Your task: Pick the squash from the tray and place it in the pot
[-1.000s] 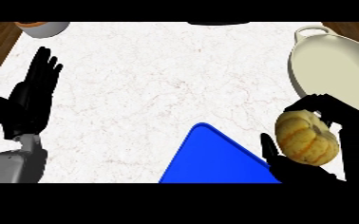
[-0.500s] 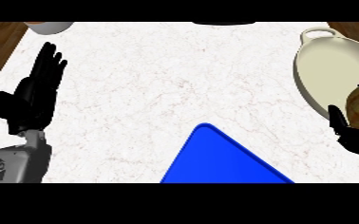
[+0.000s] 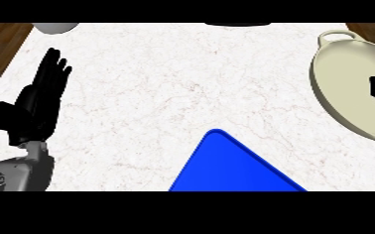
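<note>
dan_k: Right hand (image 3: pixel 372 86) has slid up the right edge since half a second ago. It was beside the pot's lower rim, and now only a black sliver of it shows, over the wide cream-coloured round pot (image 3: pixel 336 91) at the right of the frame. Can't tell if it's open or gripping anything, way too little of it in view.

mossy: yeah, same here. What about the squash? It was in that hand a second ago.

dan_k: Can't see it now. The pot runs off the right edge, so honestly I can't tell where the squash is.

mossy: fair. The bright blue flat tray (image 3: pixel 230 168) sits at the bottom middle, rounded corner pointing up, pretty much where it was. Left hand (image 3: pixel 40 99) hasn't budged either: open, fingers straight and pointing up, at the left edge over the white marble counter (image 3: pixel 168 79), with its grey forearm (image 3: pixel 26 171) below it in the lower left corner.

dan_k: yep. Also a small grey bowl (image 3: pixel 55 27) in the upper left, cut off by the top of the view.
</note>
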